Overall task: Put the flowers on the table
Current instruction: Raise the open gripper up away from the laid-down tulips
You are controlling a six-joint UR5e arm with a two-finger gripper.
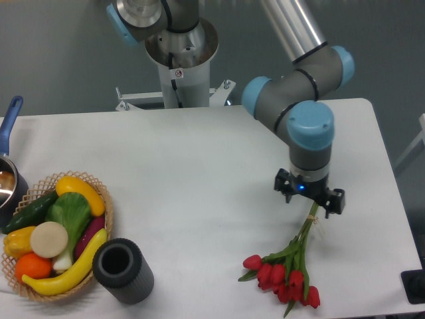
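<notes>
The flowers (284, 274), a bunch of red tulip buds on thin green stems, lie at the front right of the white table (199, 173). The buds point toward the front edge, and the stems run up and right under my gripper (311, 203). The gripper points straight down over the stem ends and is open, well above them. Both its fingertips are visible. The buds sit at or just above the tabletop.
A wicker basket (106, 199) of toy fruit and vegetables stands at the front left, with a black cylinder (122, 270) next to it. A blue-handled pot (8, 174) sits at the left edge. The robot base (179, 60) stands behind the table.
</notes>
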